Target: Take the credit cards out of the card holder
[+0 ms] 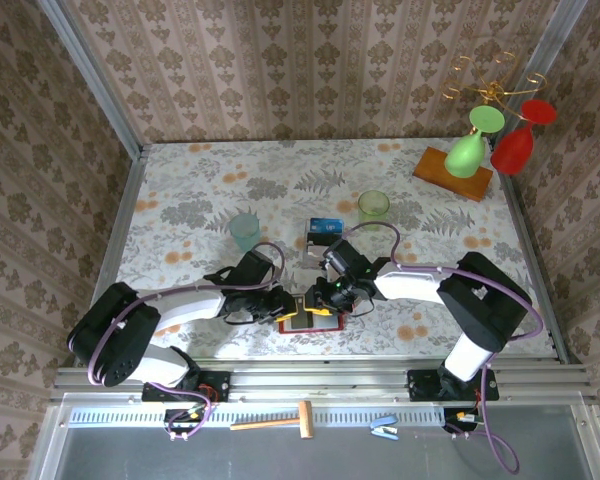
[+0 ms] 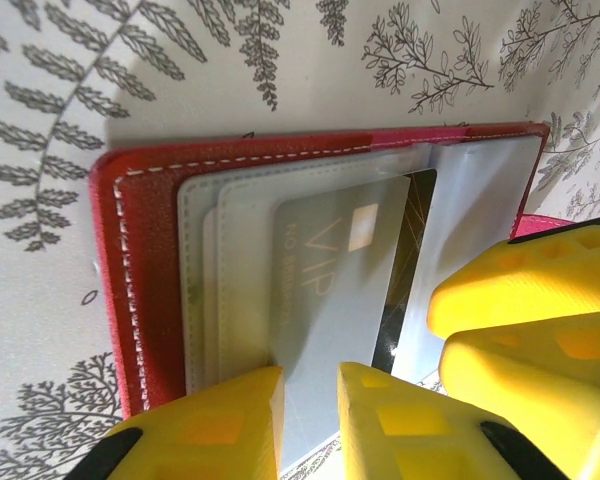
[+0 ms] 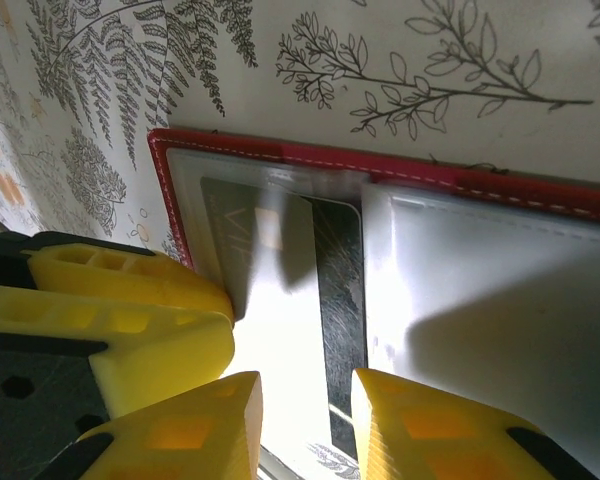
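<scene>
Pale pinkish-white credit card lies in a clear pocket of the red folding card holder under the left hand, which sits slightly parted over its end, pinch unclear.

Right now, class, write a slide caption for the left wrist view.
Left gripper at a pale VIP card still lying in its pocket in the open red card holder.

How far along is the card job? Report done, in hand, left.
Done: the card holder lies open on the table, grey pockets up. In hand: the pale card is still in its pocket, the left fingers just over it, the right fingers close beside; a firm grip can't be confirmed. Left: the pale card and the dark card under it both overlap the holder, so neither is out.
</scene>
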Controlling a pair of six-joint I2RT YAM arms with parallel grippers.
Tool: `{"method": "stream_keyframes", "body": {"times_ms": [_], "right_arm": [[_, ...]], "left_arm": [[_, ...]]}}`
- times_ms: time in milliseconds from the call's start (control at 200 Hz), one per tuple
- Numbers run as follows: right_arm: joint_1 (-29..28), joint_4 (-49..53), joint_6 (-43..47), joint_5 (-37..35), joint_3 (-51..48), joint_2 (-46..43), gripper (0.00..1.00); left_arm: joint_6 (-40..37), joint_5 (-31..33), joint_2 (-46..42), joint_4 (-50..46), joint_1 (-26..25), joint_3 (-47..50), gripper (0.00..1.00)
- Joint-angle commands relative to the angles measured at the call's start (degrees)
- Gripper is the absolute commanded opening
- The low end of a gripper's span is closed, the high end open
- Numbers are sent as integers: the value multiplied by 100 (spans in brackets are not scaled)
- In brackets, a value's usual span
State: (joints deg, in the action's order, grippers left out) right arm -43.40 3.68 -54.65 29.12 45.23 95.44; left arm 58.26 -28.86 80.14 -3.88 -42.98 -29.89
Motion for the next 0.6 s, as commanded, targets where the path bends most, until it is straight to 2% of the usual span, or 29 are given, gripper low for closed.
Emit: {"method": "stream_keyframes", "body": {"times_ms": [0, 595], "right_arm": [[21, -160, -81, 159, -73, 153, 32], [21, -256, -95, 173, -148, 225, 31]], "left_arm": [[-119, 74, -61, -174, 62, -52, 23], [-105, 41, -117, -199, 122, -57, 25]]}}
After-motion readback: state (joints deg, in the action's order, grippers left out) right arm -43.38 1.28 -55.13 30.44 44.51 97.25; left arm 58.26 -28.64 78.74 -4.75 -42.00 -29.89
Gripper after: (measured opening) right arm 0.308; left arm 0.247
